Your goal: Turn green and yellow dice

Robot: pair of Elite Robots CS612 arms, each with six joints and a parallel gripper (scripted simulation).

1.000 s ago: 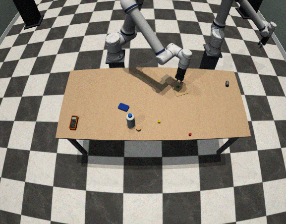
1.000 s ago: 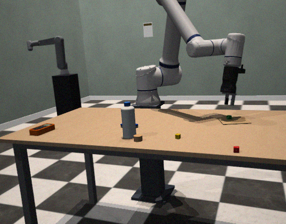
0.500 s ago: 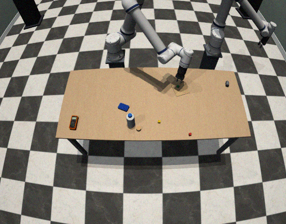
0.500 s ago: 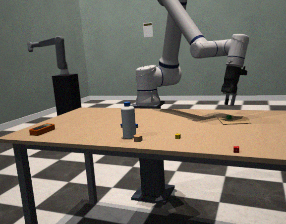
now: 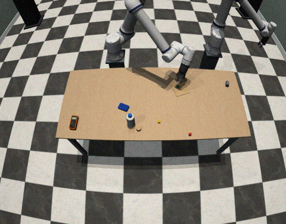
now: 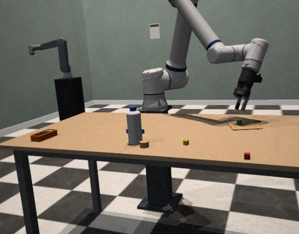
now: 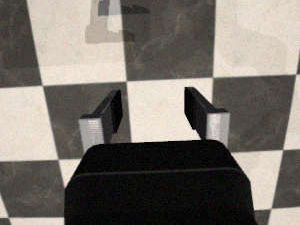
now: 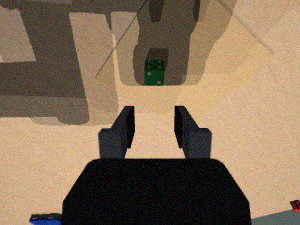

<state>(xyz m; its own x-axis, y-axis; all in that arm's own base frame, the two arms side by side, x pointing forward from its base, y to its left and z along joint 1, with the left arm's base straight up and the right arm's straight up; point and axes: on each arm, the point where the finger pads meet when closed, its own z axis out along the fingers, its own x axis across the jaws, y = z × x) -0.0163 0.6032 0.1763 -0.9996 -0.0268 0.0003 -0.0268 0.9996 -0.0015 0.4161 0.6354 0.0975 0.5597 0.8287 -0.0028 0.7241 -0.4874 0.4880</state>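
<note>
The green die (image 5: 177, 86) (image 6: 239, 122) (image 8: 154, 72) sits on the outlined mat (image 5: 182, 91) (image 6: 243, 127). In the right wrist view its larger visible face shows two pips and appears to be the top. The yellow die (image 5: 159, 121) (image 6: 185, 142) and the red die (image 5: 190, 134) (image 6: 247, 156) (image 8: 295, 205) lie off the mat, nearer the front edge; their top pips are too small to read. My right gripper (image 6: 240, 109) (image 8: 154, 118) is tilted, part open and empty, above the mat area. My left gripper (image 5: 260, 44) (image 7: 152, 101) is open and empty, far from the table, above the floor.
A bottle (image 5: 130, 121) (image 6: 134, 128) stands left of the yellow die, with a small round wooden piece (image 5: 139, 128) (image 6: 144, 144) beside it. A blue box (image 5: 123, 107) lies behind the bottle. An orange multimeter (image 5: 73, 122) (image 6: 44, 135) lies far left, a dark object (image 5: 227, 84) far right.
</note>
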